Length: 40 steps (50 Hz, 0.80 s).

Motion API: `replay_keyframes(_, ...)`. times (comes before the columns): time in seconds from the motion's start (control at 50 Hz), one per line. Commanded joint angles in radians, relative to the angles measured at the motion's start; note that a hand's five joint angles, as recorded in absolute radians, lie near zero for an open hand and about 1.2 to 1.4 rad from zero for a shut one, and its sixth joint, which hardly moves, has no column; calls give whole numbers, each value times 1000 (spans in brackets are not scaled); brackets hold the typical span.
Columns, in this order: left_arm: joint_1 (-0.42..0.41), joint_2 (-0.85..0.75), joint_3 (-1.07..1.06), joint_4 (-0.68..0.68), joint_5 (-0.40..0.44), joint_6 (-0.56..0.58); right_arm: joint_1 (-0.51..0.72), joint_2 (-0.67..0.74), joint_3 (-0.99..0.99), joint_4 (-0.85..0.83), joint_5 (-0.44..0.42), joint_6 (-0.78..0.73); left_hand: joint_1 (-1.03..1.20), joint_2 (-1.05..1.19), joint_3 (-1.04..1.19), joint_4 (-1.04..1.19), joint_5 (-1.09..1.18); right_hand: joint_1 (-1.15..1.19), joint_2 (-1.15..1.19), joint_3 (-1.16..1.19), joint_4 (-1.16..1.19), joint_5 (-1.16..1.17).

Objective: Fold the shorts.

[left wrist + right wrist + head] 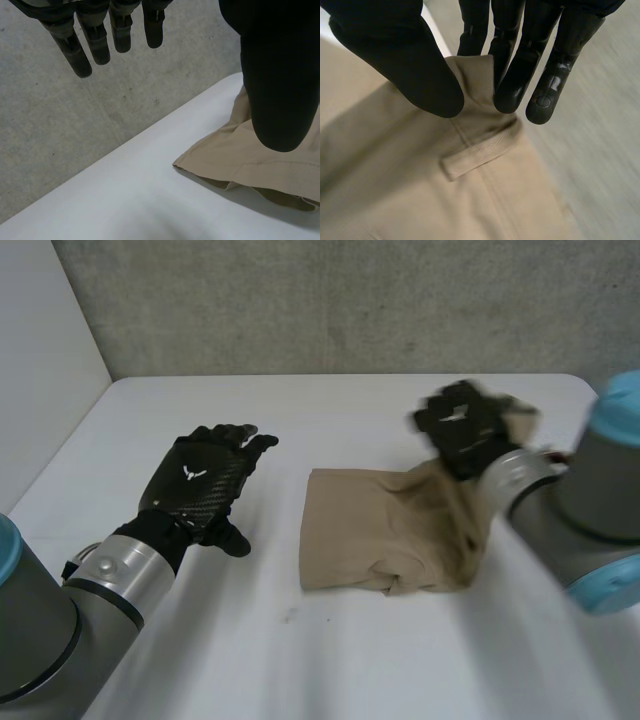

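Observation:
Tan shorts (pixel 385 530) lie folded on the white table (pixel 330 650), right of centre. My right hand (pixel 465 430) is raised above their far right part, pinching the waistband edge (pixel 477 75) between thumb (pixel 410 65) and fingers (pixel 520 75), with the cloth (pixel 420 185) hanging down from it. My left hand (pixel 200 485) is held open above the table to the left of the shorts, apart from them. In the left wrist view its straight fingers (pixel 95 42) and thumb (pixel 280 75) hold nothing, and a corner of the shorts (pixel 240 160) lies beyond the thumb.
A grey wall (pixel 350 300) stands behind the table's far edge. A white side wall (pixel 40 360) rises at the left. Bare tabletop lies in front of the shorts and between them and my left hand.

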Motion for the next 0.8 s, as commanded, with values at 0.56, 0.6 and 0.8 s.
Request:
replay_keyframes(0.56,-160,-435,547,-126,-105,-117,12,52,-51,94,-92,607,30,25,13,21,-1,-766,-1006,-1021,-1017,-964)
replay_keyframes(0.6,-171,-505,611,-182,-131,-139,12,116,-108,162,-58,574,30,25,13,21,-1,-766,-1006,-1021,-1017,-964)
replay_keyframes(0.8,-183,-738,728,-363,-257,-191,15,359,-304,372,76,443,30,25,13,21,-1,-766,-1006,-1021,-1017,-964)
